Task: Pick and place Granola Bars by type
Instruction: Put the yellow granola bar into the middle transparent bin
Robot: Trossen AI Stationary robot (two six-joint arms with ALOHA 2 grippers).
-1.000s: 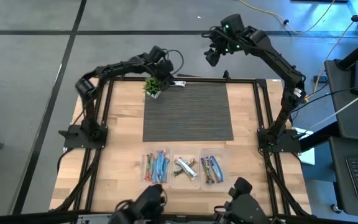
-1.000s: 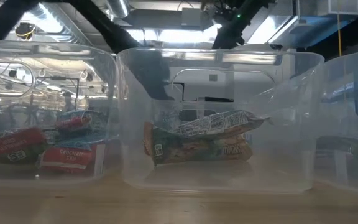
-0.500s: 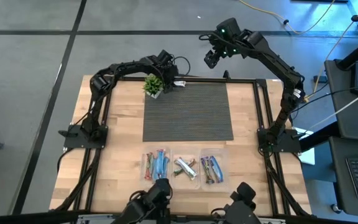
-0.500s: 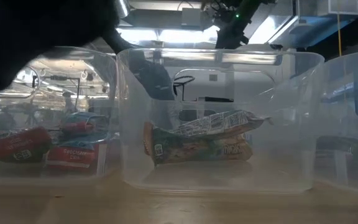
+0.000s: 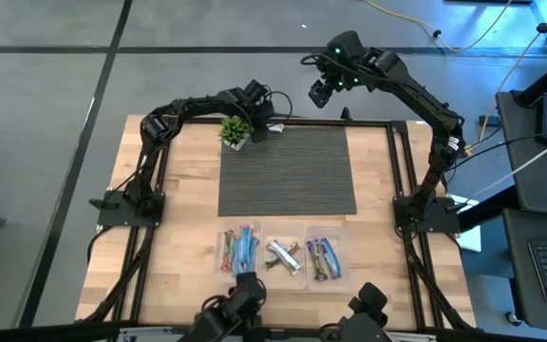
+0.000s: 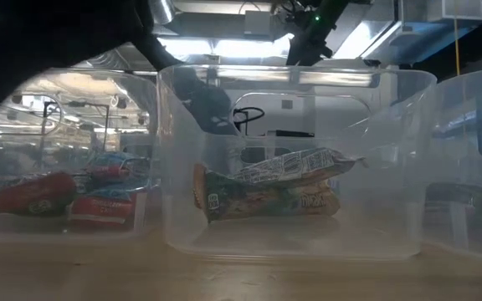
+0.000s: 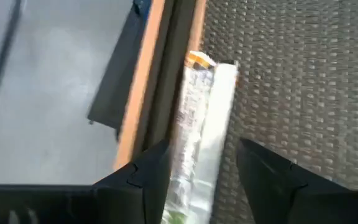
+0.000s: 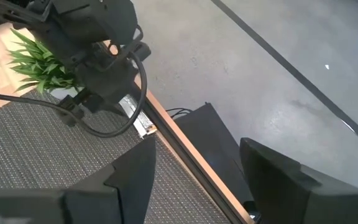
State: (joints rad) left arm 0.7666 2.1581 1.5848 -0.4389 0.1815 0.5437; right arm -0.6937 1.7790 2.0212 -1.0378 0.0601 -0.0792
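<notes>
Left hand at the bench's far edge, over a bar

My left hand [image 7: 197, 171] straddles the silver-white foil-wrapped bar [image 7: 201, 118], fingers spread; my right hand [image 5: 319, 90], also open, hangs beyond that edge.

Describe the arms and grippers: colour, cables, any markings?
Both arms are matte black, jointed links. The right gripper has a green LED glowing on its wrist; the left gripper trails a looped black cable. Fingers are dark, angular wedges. No readable markings.
</notes>
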